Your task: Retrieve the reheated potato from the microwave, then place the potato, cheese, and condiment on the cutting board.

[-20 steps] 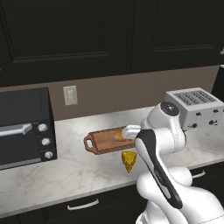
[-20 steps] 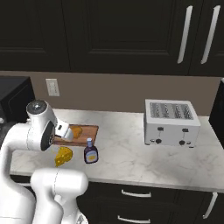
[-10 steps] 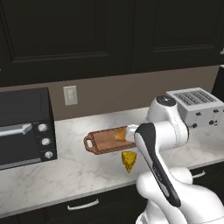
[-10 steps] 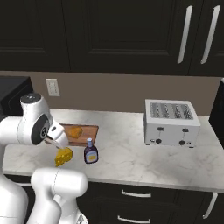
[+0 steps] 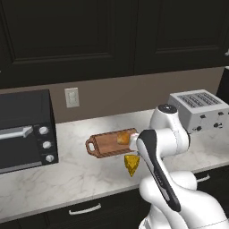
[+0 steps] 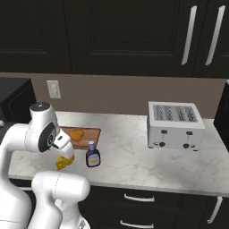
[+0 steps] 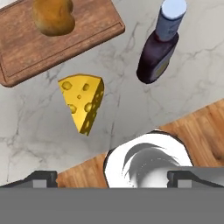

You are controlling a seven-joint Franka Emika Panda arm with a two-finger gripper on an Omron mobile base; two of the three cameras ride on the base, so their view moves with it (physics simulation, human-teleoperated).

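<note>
Wooden board (image 7: pixel 65 41) carries the potato (image 7: pixel 53 16); cheese (image 7: pixel 83 102) and bottle (image 7: pixel 160 48) sit on the marble beside it, claw (image 7: pixel 111 176) spread wide, holding nothing

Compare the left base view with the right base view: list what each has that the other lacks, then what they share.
Left base view alone: the toaster oven's door handle, at the counter's left end.

Right base view alone: the condiment, standing upright on the counter beside the cheese, off the board.

Both: the potato lying on the cutting board, the cheese on the bare counter in front of the board, the toaster, the wall outlet and the dark upper cabinets.
</note>
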